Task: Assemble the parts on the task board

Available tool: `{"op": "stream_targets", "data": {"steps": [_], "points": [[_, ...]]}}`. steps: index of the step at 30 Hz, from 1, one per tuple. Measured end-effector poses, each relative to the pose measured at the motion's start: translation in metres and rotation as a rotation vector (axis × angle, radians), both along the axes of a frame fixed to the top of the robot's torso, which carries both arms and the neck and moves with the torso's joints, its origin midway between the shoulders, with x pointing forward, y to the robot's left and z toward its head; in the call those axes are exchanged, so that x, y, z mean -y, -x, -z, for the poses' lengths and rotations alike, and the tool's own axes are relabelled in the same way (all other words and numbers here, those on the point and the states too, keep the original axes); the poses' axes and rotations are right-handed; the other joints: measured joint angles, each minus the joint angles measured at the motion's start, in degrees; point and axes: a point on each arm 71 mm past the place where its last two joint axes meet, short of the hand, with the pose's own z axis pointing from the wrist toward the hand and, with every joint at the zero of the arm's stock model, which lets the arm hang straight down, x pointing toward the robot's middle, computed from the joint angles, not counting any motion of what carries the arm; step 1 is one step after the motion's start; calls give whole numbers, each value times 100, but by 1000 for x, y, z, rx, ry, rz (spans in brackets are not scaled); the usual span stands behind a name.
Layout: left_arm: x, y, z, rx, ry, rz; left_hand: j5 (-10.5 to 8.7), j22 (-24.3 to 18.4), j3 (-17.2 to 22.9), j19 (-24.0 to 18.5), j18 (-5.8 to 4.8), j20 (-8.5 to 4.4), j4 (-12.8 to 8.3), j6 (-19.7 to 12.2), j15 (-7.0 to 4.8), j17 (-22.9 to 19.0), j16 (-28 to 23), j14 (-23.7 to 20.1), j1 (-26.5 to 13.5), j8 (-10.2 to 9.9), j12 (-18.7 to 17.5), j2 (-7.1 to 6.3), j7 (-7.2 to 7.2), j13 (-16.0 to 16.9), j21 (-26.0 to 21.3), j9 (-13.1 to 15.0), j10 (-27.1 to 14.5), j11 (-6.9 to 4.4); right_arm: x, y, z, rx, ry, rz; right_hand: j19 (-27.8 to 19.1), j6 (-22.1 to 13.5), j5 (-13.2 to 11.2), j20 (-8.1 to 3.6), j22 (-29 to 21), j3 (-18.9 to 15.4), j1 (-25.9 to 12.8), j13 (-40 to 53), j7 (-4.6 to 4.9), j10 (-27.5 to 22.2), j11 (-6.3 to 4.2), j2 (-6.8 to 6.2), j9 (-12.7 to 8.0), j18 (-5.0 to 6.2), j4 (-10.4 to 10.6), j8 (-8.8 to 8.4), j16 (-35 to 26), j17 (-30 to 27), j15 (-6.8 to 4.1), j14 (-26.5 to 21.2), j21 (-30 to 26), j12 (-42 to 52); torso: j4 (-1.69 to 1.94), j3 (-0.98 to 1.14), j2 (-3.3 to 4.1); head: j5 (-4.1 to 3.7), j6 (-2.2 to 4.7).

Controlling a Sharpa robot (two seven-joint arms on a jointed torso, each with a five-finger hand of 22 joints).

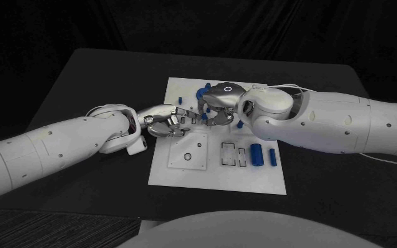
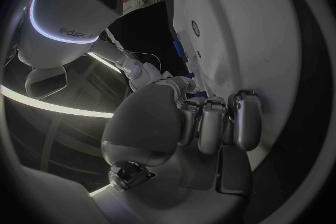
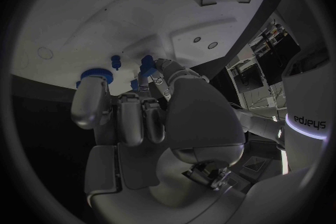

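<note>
Over the task board [image 1: 217, 179], both hands [image 1: 170, 120] [image 1: 217, 110] crowd its middle.

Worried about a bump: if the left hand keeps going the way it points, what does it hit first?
Probably the right hand: the left hand points across the white board toward it, though their heights are hard to judge.

Two glossy white arms [image 1: 58, 147] with small dark screw dots end in a silver left robot hand [image 1: 170, 121] and right robot hand [image 1: 217, 110]; a glowing ring and "sharpa" lettering mark the robot's body.
</note>
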Motion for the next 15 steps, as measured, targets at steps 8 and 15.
{"op": "stream_targets", "data": {"steps": [8,15], "points": [[1,0,0,-3,-1,1,0,0,0,-15,-12,16,0,53,0,0,0,0,0,0,0,0,53,0,1,4,-21,21,-1,1,0,0,-2,-2,0,0,0,0,-1,0,0,0,0,0,0,0,-1,0,0,0,0,0,0,0,0,0,0,1,1,-12,0],[1,-1,0,-5,-1,3,0,0,0,-41,-12,0,0,85,13,0,0,-13,-16,0,0,16,85,0,-23,11,-21,21,-1,1,0,0,-3,-4,0,0,0,0,-1,0,0,0,0,0,0,0,-1,0,0,0,0,0,0,0,0,0,0,2,3,-13,-1]]}}
